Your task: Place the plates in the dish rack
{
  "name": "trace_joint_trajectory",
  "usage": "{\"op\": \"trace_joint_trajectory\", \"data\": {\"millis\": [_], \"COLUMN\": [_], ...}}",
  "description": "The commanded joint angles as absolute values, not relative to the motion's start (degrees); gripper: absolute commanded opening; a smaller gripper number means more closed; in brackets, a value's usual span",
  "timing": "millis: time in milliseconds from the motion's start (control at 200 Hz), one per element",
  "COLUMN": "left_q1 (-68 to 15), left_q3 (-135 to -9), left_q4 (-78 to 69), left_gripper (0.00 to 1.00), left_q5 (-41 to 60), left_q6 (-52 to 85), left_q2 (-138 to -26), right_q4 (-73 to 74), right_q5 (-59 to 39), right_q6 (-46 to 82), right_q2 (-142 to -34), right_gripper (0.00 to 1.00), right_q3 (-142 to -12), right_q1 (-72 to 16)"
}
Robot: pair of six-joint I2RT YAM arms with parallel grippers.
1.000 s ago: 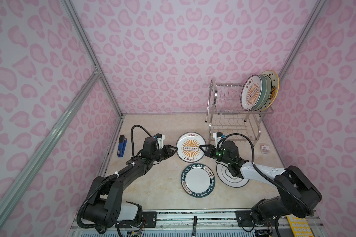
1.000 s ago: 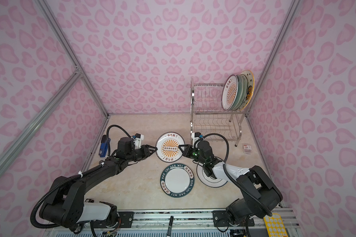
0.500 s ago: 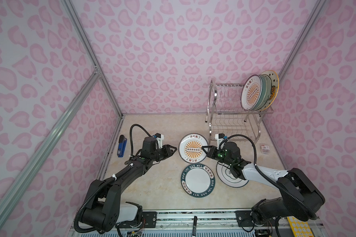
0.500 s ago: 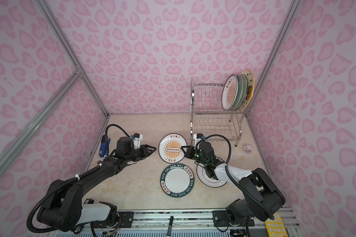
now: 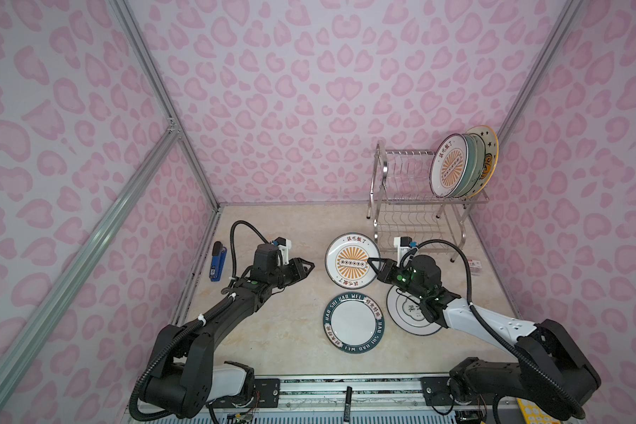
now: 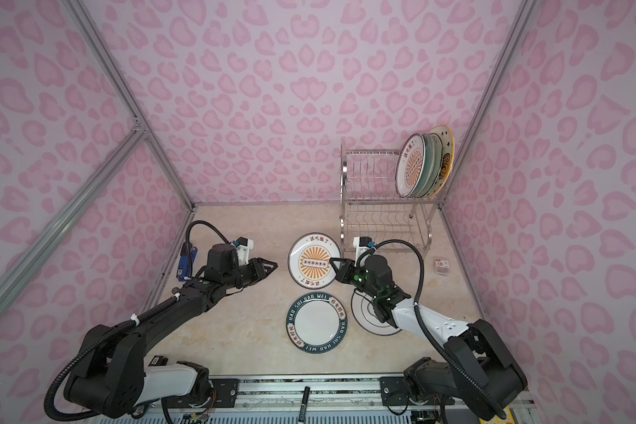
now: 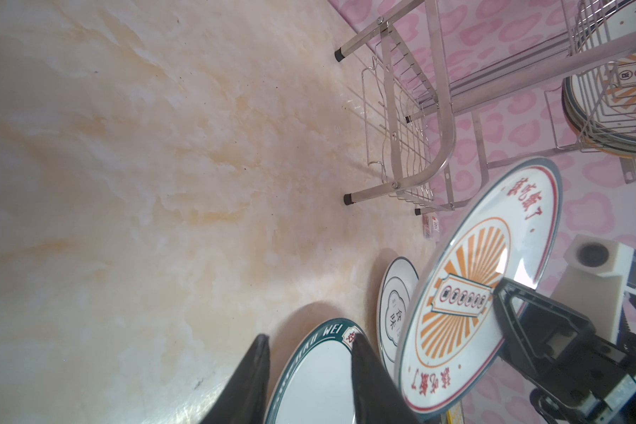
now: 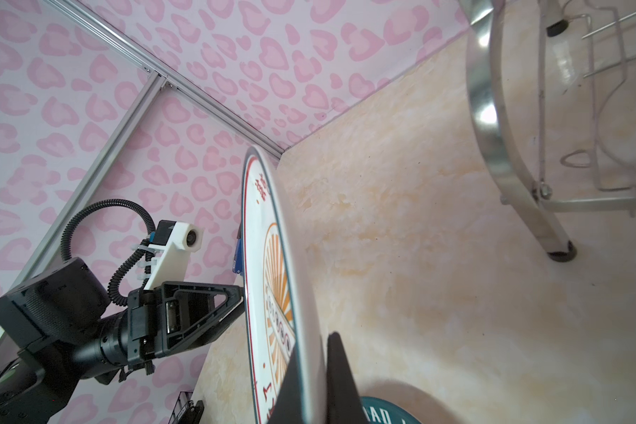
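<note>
You are looking at a white sunburst plate (image 5: 346, 253) showing orange rays and red lettering, a teal-rimmed plate (image 5: 353, 323) carrying pale letters, a blue stapler (image 5: 217, 261), a shiny chrome rack (image 5: 412, 200), and walls (image 5: 309, 91) wearing pink blotches.

Dish rack (image 5: 412, 205) is set back R on table (image 5: 272, 341), w/ plates (image 5: 452, 167) stood in upper tier, R end. Raised plate (image 5: 351, 260) is seen before rack's L end; lettered plate (image 5: 354, 323) lies nearer, emblem plate (image 5: 401, 312) just R of it. Stapler (image 5: 217, 260) is placed far L.

You have free slots at the left of the shiny chrome wire dish rack's (image 5: 380, 172) upper tier; upright round ceramic plates (image 5: 450, 167) crowd its right end.
</note>
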State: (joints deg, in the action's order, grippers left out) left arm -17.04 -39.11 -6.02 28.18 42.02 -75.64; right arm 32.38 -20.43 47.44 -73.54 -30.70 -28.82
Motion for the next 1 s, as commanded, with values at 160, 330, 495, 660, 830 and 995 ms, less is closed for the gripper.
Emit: {"op": "trace_joint_trajectory", "data": {"millis": [160, 330, 495, 660, 830, 995], "left_q1": [-17.0, -17.0, -17.0, -17.0, -17.0, -17.0], "left_q3": [-40.0, -39.8, -39.9, -39.8, -40.0, -40.0], "left_q4": [-6.6, -6.7, -6.9, -7.0, -7.3, -7.6], "left_gripper": [0.40, 0.40, 0.39, 0.39, 0.38, 0.37], "left_q5": [28.0, 28.2, 28.2, 28.5, 28.8, 28.9], "left_q6": [41.5, 41.6, 41.8, 41.8, 41.9, 41.9], "left_q2": [-75.5, -75.8, -75.8, -76.0, -76.3, -76.5], "right_q4": [31.6, 30.9, 29.7, 28.4, 24.5, 21.7], "right_q5": [-17.8, -16.4, -15.5, -15.8, -19.1, -21.0], "right_q6": [44.8, 43.1, 41.4, 39.1, 36.4, 34.3], "right_q2": [-69.8, -66.3, -62.4, -57.9, -53.7, -50.3], "right_gripper": [0.00, 0.00, 0.00, 0.00, 0.00, 0.00], "right_q3": [-29.6, -28.8, -28.3, -28.4, -30.5, -32.9], "right_q1": [-28.3, -28.0, -27.0, -25.7, -22.4, -19.5]}}
